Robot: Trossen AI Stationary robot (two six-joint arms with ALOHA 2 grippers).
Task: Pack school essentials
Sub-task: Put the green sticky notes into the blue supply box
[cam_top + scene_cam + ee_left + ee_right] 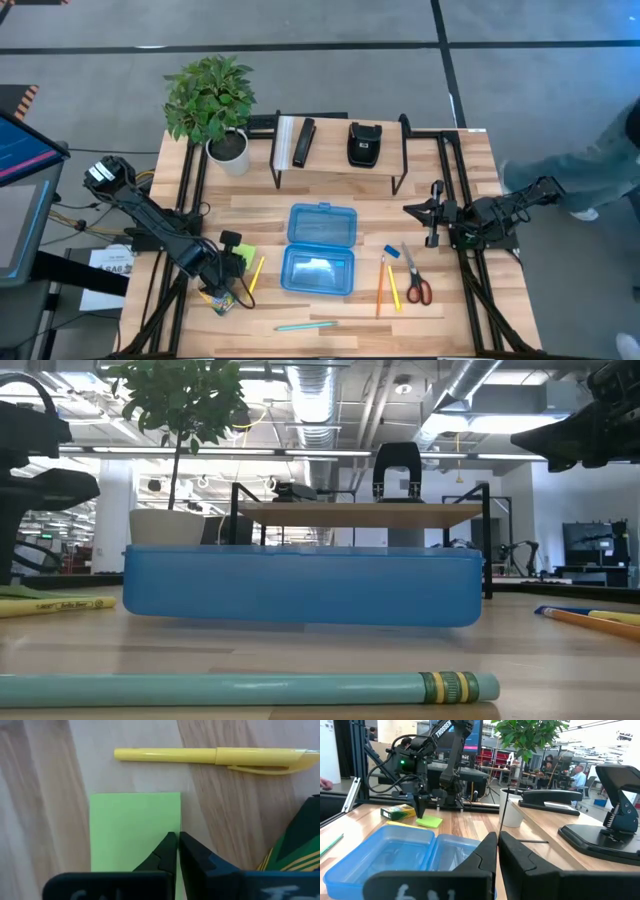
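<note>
High view: the left gripper (232, 262) sits low over the lime-green sticky-note pad (245, 254), right beside the yellow pen (256, 273) and crayon box (219, 300). The blue plastic box (320, 247) lies open mid-table; the right gripper (434, 218) waits well off to the right, near the scissors (414, 278).

Low view: mostly the box wall, plus the teal pencil (250, 688) lying up front.

Left wrist view: fingers (167, 851) are pressed together at the pad's (134, 830) edge, pinching it if anything. The pad looks flat, square and thin.

Right wrist view: the right claw (498, 851) is slightly open, holding nothing.

Risk: with such a thin edge bite, the pad could slip out on the lift, or only the top sheets could peel up.
</note>
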